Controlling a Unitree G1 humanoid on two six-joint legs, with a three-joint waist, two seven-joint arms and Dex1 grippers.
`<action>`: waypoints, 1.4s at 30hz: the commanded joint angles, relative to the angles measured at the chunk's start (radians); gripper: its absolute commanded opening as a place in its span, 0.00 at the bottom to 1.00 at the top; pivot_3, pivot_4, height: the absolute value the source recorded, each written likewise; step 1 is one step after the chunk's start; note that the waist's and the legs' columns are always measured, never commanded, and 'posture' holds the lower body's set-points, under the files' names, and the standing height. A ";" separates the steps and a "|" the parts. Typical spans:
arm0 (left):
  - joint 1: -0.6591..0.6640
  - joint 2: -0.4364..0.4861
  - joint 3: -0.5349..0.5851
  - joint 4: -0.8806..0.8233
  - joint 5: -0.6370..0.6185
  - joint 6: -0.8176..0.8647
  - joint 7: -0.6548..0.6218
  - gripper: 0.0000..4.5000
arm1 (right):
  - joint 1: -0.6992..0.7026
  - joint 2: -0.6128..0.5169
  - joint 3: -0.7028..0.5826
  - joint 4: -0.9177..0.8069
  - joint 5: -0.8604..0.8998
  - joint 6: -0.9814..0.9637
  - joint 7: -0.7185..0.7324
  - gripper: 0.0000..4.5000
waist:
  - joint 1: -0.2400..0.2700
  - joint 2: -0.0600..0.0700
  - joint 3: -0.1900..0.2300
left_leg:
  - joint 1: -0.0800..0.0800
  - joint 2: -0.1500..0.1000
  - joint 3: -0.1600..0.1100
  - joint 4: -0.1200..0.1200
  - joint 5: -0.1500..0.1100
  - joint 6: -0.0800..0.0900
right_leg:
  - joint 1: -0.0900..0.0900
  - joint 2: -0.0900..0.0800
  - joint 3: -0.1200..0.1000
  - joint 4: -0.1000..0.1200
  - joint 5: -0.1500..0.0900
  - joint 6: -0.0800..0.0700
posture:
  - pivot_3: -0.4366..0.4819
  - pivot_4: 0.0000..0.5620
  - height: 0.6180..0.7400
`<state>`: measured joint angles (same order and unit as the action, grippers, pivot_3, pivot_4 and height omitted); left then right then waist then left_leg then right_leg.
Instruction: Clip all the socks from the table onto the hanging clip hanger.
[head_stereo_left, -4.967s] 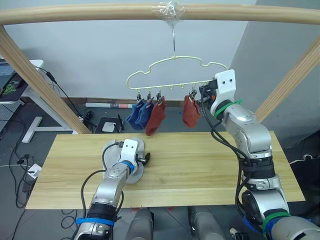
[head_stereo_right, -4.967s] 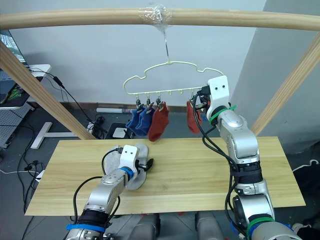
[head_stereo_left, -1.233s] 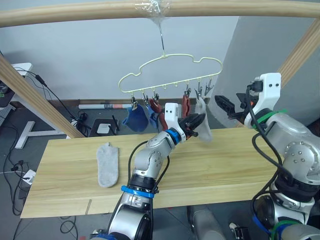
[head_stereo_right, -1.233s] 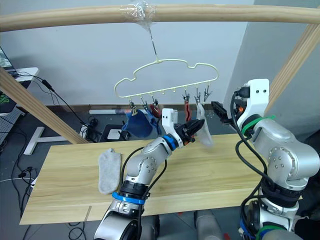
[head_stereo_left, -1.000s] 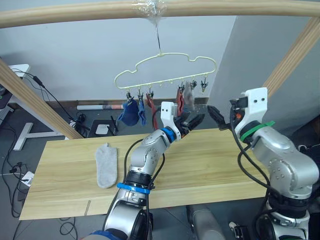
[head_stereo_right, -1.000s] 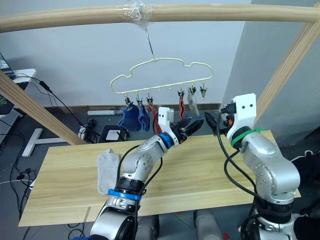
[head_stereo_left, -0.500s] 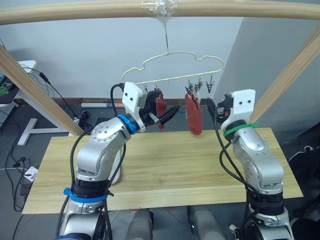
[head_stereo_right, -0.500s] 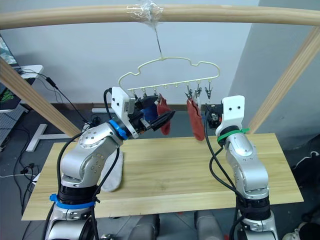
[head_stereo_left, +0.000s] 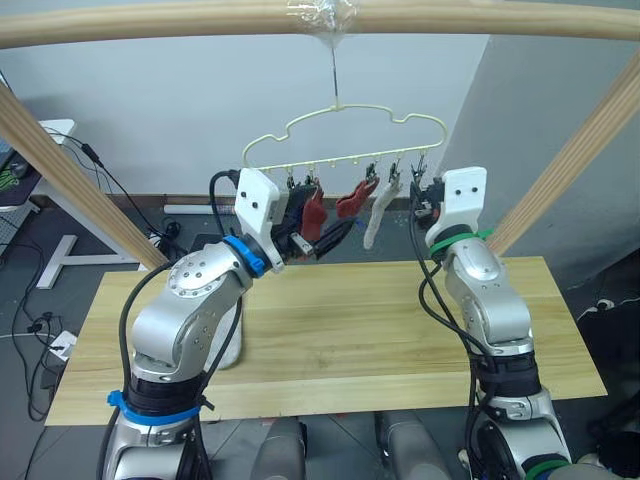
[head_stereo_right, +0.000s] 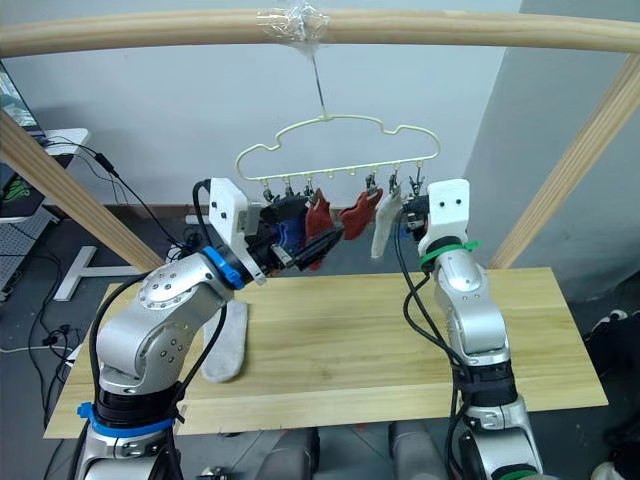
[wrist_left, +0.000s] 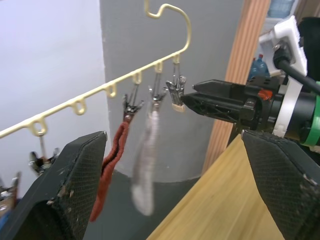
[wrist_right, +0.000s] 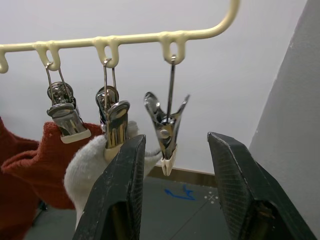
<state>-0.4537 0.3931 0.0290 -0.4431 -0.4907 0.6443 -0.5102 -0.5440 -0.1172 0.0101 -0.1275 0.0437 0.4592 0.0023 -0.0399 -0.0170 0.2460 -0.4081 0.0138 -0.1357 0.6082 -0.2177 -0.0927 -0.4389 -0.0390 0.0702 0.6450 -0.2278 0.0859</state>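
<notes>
- the cream clip hanger (head_stereo_left: 345, 130) hangs by its hook from a wooden beam (head_stereo_left: 320, 20) above the tabletop (head_stereo_left: 330, 330).
- along its row of clips hang the blue socks (head_stereo_right: 285, 232) at the left end, then a rust red sock (head_stereo_right: 318, 222), a second rust red sock (head_stereo_right: 357, 212) and a light grey sock (head_stereo_right: 382, 225).
- the last clip (wrist_right: 166, 129), at the right end of the hanger, is bare.
- the right tool (wrist_right: 172, 165) is raised to that bare clip with its two fingers spread apart, one on either side of it and just below it, gripping nothing.
- the left tool (head_stereo_left: 335, 232) is held up just below the left half of the hanger, near the first red sock; its fingers are parted wide and empty.
- one more light grey sock (head_stereo_right: 227, 345) lies flat on the tabletop near the left edge, partly hidden behind the left arm.
</notes>
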 joint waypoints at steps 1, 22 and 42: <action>-0.020 0.016 0.013 -0.059 -0.001 -0.024 0.002 1.00 | -0.046 0.005 -0.003 0.022 -0.018 -0.056 -0.003 0.45 | 0.002 0.000 0.000 | 0.000 0.000 0.000 0.000 0.000 0.000 | 0.000 0.000 0.000 0.000 0.001 -0.002 | 0.58 0.39 1.00; -0.137 0.029 0.012 -0.029 -0.039 -0.017 -0.030 1.00 | -0.188 0.050 -0.013 0.221 -0.039 -0.146 -0.025 0.45 | 0.008 0.000 0.000 | 0.000 0.000 0.000 0.001 0.000 0.000 | 0.000 0.000 0.000 0.001 0.002 -0.003 | 0.60 0.41 1.00; -0.135 0.011 0.023 -0.028 -0.089 0.008 -0.009 1.00 | -0.201 0.051 -0.021 0.240 -0.035 -0.170 -0.013 0.32 | 0.008 0.000 0.000 | 0.000 0.000 0.000 0.001 0.000 0.000 | 0.000 0.000 0.000 0.001 0.002 -0.003 | 0.60 0.42 1.00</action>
<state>-0.5902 0.4048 0.0316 -0.4521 -0.5632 0.6534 -0.5209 -0.7255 -0.0655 -0.0002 0.1336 0.0047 0.3129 -0.0177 -0.0317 -0.0170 0.2461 -0.4080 0.0138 -0.1358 0.6088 -0.2176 -0.0926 -0.4389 -0.0389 0.0702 0.6462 -0.2259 0.0830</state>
